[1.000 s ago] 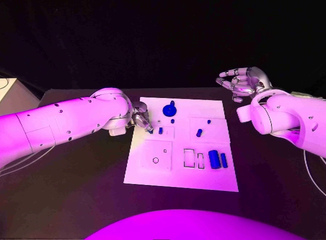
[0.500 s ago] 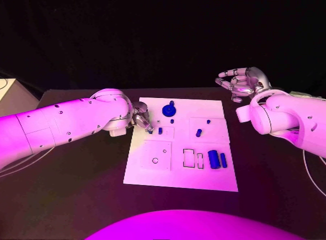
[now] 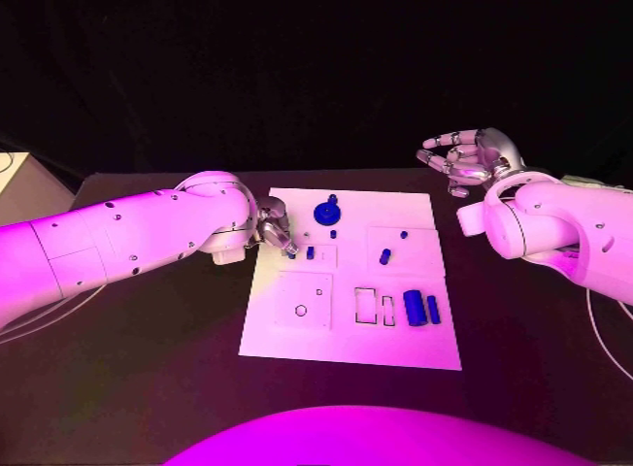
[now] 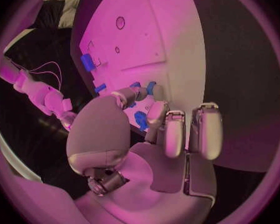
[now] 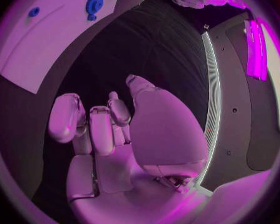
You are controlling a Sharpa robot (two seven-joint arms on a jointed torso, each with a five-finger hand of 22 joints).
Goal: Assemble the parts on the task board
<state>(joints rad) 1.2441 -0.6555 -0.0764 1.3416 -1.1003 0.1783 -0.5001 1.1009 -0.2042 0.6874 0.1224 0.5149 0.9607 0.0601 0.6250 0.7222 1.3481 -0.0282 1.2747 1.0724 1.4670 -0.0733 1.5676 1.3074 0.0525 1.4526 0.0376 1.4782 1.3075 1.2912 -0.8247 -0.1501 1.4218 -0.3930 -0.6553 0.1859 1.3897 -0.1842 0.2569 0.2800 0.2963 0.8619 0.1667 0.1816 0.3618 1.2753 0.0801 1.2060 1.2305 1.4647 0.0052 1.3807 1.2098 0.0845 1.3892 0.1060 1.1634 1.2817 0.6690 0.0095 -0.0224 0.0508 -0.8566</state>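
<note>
My left hand (image 3: 275, 231) rests at the left edge of the task board (image 3: 353, 335), its fingers (image 4: 157, 113) curled at a small blue part (image 3: 290, 253); I cannot tell if they hold it. My right hand (image 3: 474, 160) hangs beyond the board's far right corner, half curled, holding nothing. A blue gear (image 3: 328, 212) and two blue cylinders (image 3: 421, 309) lie on the board. The dark worktop (image 3: 149, 369) is around it.

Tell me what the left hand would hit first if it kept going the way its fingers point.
Probably the small blue peg at the near left part of the white board. The left hand reaches over the board's left edge with fingertips close to that peg; the left wrist view shows blue pieces right at them, though depth is unclear.
</note>
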